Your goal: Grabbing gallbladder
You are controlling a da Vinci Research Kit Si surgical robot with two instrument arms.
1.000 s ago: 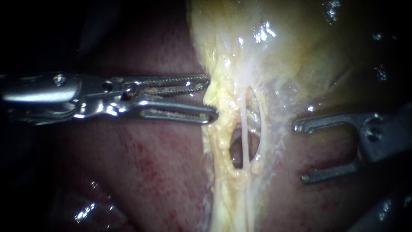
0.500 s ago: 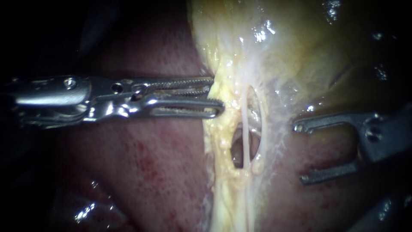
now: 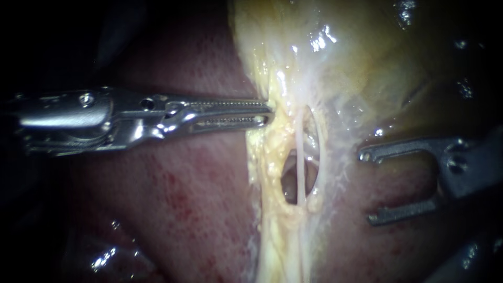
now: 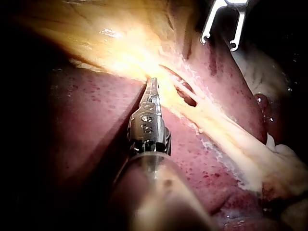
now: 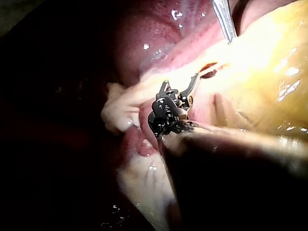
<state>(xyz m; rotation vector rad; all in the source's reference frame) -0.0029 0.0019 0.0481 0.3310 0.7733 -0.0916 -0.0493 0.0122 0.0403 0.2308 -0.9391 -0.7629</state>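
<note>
The gallbladder (image 3: 356, 57) is a pale yellow-green sac at the upper right, with a fatty yellow edge running down the middle. My left instrument (image 3: 268, 112) reaches in level from the left. Its toothed jaws lie nearly together and pinch that yellow edge just above a small window in the tissue. In the left wrist view the left instrument's (image 4: 153, 82) tip is buried in the same bright edge. My right instrument (image 3: 367, 186) holds its forked jaws wide apart to the right of the window, with nothing between them. It also shows in the right wrist view (image 5: 180, 85).
Dark red liver (image 3: 173, 188) fills the lower left and lies under both instruments. A thin pale tube (image 3: 298, 157) runs upright across the window (image 3: 287, 183). The yellow tissue band continues down to the lower edge.
The left instrument's jaws have advanced right onto the yellow edge and closed from an open gap to a pinch. The right instrument has stayed put.
</note>
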